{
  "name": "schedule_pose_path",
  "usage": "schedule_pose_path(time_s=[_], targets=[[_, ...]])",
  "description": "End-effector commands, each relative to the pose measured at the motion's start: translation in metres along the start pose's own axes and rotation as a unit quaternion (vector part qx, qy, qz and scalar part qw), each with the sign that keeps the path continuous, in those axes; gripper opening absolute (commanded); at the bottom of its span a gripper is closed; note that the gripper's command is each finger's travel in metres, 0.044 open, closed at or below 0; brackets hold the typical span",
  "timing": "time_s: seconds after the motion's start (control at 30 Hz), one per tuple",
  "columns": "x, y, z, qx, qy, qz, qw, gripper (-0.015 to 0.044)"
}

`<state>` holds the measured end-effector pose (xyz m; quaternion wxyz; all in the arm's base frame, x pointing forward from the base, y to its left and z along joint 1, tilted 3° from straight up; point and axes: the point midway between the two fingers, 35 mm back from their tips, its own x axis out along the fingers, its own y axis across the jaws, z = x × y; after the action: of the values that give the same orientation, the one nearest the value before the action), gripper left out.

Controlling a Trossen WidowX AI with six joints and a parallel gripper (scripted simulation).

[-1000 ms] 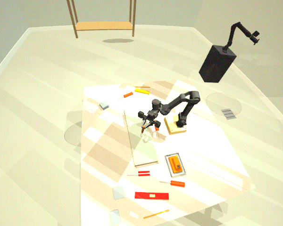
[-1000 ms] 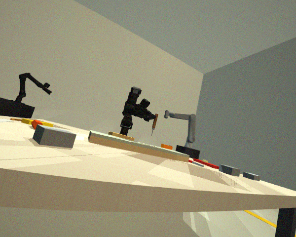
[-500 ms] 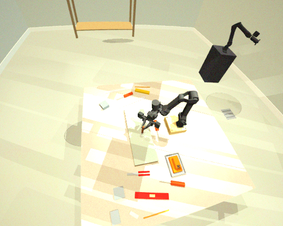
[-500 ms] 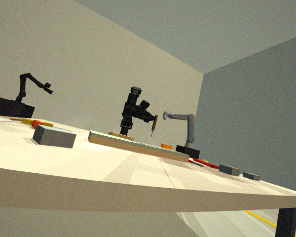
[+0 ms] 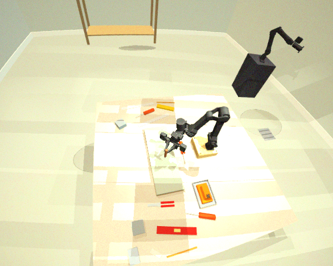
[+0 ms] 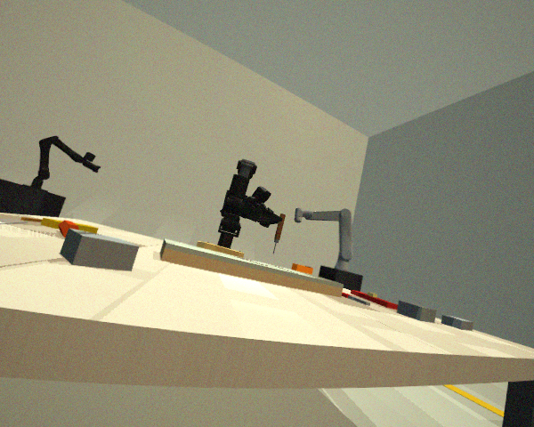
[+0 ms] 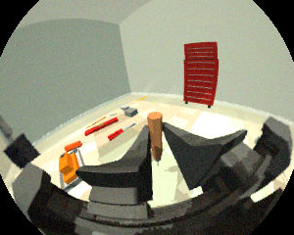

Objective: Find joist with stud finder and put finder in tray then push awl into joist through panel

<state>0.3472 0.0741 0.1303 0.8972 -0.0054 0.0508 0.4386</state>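
My gripper (image 5: 166,149) (image 6: 279,221) (image 7: 155,125) is shut on the awl's brown wooden handle. The awl (image 5: 165,153) (image 6: 279,229) (image 7: 156,132) hangs near upright, slightly tilted in the exterior view, its thin metal tip pointing down. The tip is above the floor panel (image 5: 168,187) (image 6: 254,270) and apart from it. The panel is a pale green slab with a wooden edge; the joist is hidden. The orange stud finder (image 5: 202,191) (image 6: 302,269) (image 7: 67,167) lies in the grey-rimmed tray (image 5: 214,198). No hole can be made out in the panel.
Red-handled pliers (image 5: 167,202), an orange screwdriver (image 5: 206,215) and a red level (image 5: 166,230) (image 7: 101,126) lie beyond the panel's near end. A grey block (image 5: 120,124) (image 6: 100,250) and another orange-handled tool (image 5: 148,111) lie near its far end. Another orange-red item (image 5: 182,152) lies beneath the gripper.
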Motion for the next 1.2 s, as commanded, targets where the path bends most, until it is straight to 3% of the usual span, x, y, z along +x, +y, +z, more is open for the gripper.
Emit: schedule_pose_path(time_s=[0.0,1.17], targets=[[0.000,0.001,-0.002,-0.004,-0.001,0.003,1.000,0.0000],[0.003,0.001,-0.028,-0.004,-0.001,0.003,1.000,0.0000]])
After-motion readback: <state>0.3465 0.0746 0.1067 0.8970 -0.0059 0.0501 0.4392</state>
